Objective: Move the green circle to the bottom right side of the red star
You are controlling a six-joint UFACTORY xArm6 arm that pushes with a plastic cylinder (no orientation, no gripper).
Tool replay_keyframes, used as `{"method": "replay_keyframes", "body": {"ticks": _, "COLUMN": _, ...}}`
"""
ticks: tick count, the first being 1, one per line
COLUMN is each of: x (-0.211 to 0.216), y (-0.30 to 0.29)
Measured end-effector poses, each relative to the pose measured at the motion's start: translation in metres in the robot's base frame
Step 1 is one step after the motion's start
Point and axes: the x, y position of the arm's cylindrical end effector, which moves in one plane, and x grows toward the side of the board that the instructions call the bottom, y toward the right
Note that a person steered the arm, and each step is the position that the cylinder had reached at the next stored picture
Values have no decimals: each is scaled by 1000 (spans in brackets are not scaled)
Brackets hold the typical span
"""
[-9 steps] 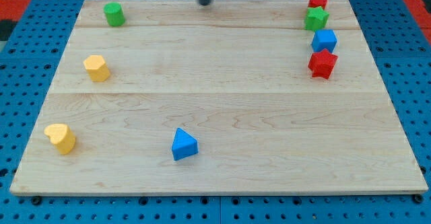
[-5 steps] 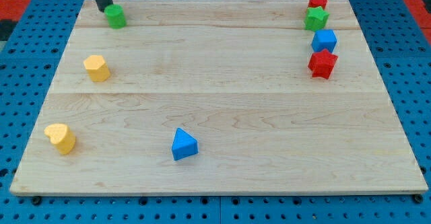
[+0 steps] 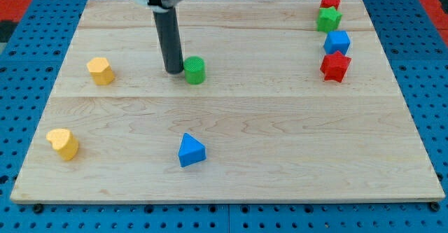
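Table [image 3: 231, 131] of pale wood fills the frame. My tip [image 3: 172, 71] sits left of centre, touching or just beside the left side of the green circle [image 3: 194, 70]; there are no fingers to open or close, only the rod. The red star [image 3: 335, 66] lies well apart toward the right edge, so the circle sits between tip and star, and I judge a rightward, slightly downward push is needed.
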Motion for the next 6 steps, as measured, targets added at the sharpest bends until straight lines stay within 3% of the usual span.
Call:
{"method": "replay_keyframes", "body": {"ticks": 2, "x": -22, "y": 44}}
{"method": "replay_keyframes", "body": {"ticks": 4, "x": -22, "y": 149}}
{"method": "replay_keyframes", "body": {"ticks": 6, "x": -18, "y": 168}}
